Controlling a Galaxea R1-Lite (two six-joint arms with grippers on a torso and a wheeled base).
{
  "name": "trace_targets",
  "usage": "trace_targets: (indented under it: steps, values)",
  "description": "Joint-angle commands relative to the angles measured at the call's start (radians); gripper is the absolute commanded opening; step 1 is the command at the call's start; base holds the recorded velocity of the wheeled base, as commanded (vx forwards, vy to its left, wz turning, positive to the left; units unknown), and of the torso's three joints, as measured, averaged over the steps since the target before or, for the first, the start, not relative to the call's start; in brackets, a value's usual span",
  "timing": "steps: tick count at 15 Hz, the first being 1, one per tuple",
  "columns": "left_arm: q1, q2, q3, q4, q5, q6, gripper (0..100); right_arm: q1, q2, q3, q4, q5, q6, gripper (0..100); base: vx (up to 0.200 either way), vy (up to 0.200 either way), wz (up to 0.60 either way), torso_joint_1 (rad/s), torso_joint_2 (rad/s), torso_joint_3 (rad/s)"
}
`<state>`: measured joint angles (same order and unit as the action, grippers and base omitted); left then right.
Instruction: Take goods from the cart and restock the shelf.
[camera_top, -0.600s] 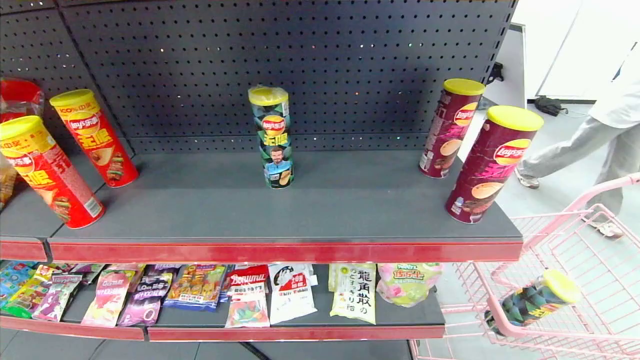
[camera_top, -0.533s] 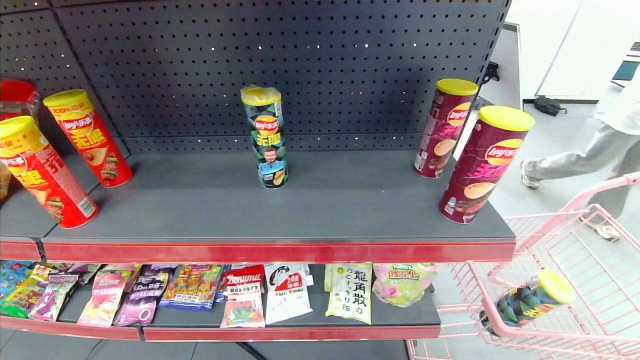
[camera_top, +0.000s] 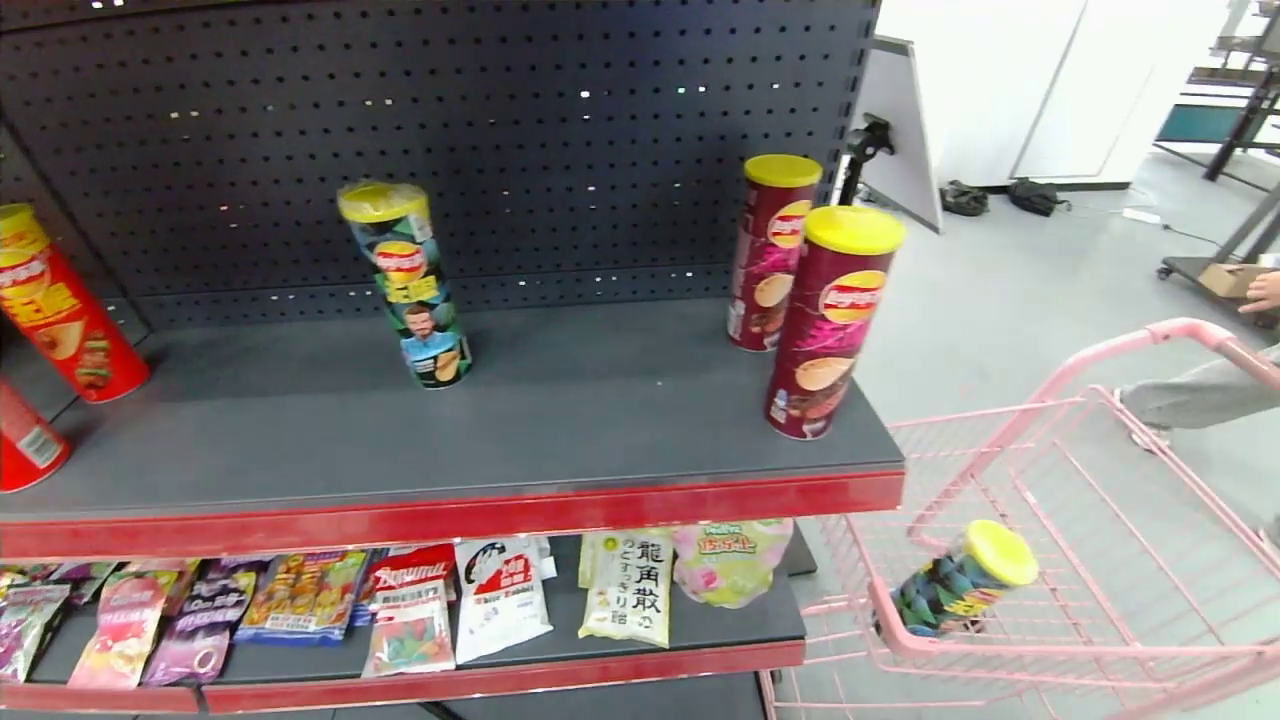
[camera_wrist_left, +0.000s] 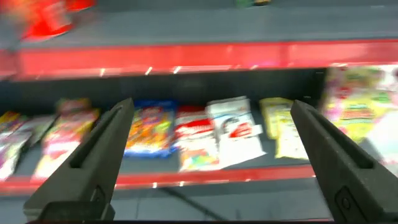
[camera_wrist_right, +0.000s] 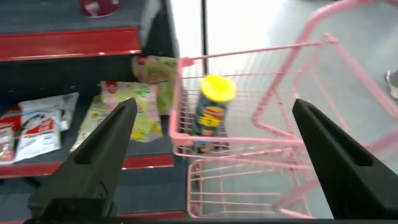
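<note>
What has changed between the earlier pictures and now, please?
Both claws moved, and the head camera turned right, toward the pink cart. The green can still lies in it, the cans on the shelf stand unmoved; the left claw and right claw are open, empty.

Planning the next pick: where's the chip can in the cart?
Head view, lower right: the chip can sits in the pink cart, in its corner nearest the shelf.
</note>
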<state>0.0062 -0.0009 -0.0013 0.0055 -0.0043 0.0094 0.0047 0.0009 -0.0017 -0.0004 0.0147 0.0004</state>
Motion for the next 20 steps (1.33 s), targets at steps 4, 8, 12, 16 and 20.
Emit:
trace_targets:
  steps: [4, 8, 12, 16, 20]
  values:
    - [-0.002, 0.001, 0.000, 0.001, 0.000, -0.002, 100, -0.002, 0.001, 0.000, -0.001, -0.001, 0.000, 100, 0.000, 0.000, -0.60, 0.000, 0.00, 0.002]
    - [0.000, 0.001, 0.000, 0.001, 0.001, -0.002, 100, -0.002, 0.001, 0.000, -0.001, -0.001, 0.000, 100, 0.000, 0.000, -0.60, 0.002, 0.01, 0.002]
    - [-0.002, 0.001, 0.000, 0.001, 0.001, -0.002, 100, -0.002, 0.001, 0.000, -0.001, 0.001, 0.000, 100, 0.000, 0.000, 0.00, 0.000, 0.00, 0.000]
    - [-0.002, 0.001, 0.000, 0.001, 0.001, -0.002, 100, -0.002, 0.001, 0.000, -0.001, 0.001, 0.000, 100, 0.000, 0.000, 0.00, -0.070, 0.18, 0.102]
    - [-0.002, 0.001, 0.000, 0.001, 0.001, -0.002, 100, -0.002, 0.001, 0.000, -0.001, 0.001, 0.001, 100, 0.000, 0.000, 0.00, -0.134, 0.37, 0.220]
